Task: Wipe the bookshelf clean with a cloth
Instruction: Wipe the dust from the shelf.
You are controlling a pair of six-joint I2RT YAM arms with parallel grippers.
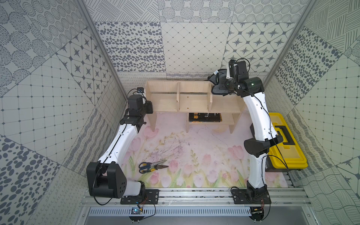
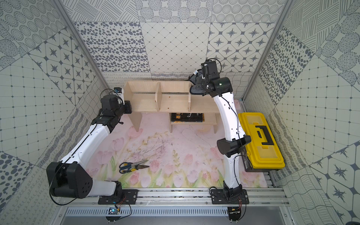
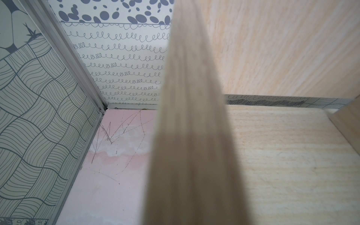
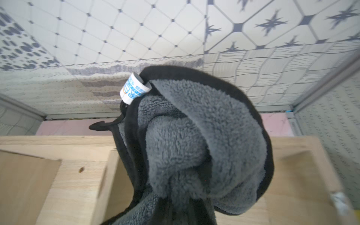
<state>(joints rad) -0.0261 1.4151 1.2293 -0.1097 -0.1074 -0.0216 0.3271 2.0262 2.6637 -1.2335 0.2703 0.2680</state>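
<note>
Right wrist view is showing the cloth (image 4: 194,146) bunching up grey side out, with a white tag (image 4: 135,89) sticking out of it. The right fingers (image 1: 222,82) are gripping the cloth and holding it at the right divider of the bookshelf (image 1: 192,102), which is standing at the far side of the table (image 1: 204,140). The left fingers (image 1: 149,107) are sitting against the bookshelf's left end panel; whether they are open or closed cannot be told. Scissors (image 1: 150,165) are lying near left.
</note>
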